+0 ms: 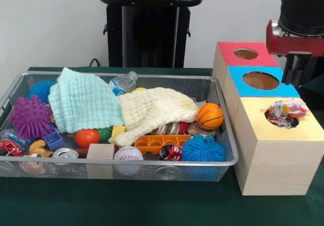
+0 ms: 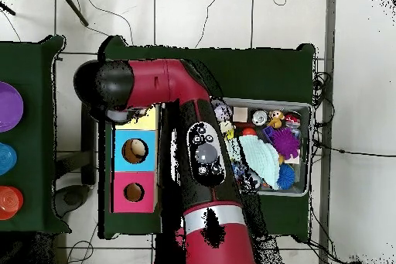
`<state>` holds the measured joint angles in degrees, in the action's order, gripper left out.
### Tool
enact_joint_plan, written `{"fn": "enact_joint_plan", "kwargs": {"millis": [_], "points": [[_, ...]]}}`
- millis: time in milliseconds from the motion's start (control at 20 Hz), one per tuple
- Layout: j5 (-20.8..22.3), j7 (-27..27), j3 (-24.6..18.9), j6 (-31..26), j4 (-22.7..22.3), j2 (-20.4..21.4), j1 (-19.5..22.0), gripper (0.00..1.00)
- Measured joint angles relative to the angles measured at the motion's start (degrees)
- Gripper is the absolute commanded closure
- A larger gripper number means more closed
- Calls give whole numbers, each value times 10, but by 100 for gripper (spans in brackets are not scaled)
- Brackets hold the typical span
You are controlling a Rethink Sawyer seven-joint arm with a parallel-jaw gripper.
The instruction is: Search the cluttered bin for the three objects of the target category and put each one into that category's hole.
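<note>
The wire mesh bin (image 1: 152, 163) stands at the left, full of clutter; it also shows in the overhead view (image 2: 303, 106). One white dotted fabric piece (image 1: 286, 110) sits bunched in the round hole of the yellow-topped box (image 1: 304, 128), part of it poking above the top. My gripper (image 1: 296, 76) hangs closed and empty above the far edge of that box, apart from the fabric. No other dotted fabric piece shows in the bin. In the overhead view the arm (image 2: 203, 152) hides the gripper and most of the yellow top (image 2: 147, 118).
A blue-topped box (image 1: 260, 80) and a red-topped box (image 1: 245, 53) stand behind the yellow one. A mint-green towel (image 1: 83, 102) and a cream towel (image 1: 152, 112) cover the bin's middle. Balls, cans, a bottle and blocks lie around them.
</note>
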<state>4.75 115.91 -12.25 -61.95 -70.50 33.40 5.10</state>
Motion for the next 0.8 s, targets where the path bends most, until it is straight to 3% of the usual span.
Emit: {"fn": "enact_joint_plan", "kwargs": {"millis": [350, 800], "points": [[1, 0, 9, 6, 21, -18, -2, 100], [4, 0, 21, 37, 38, -77, -3, 100]]}}
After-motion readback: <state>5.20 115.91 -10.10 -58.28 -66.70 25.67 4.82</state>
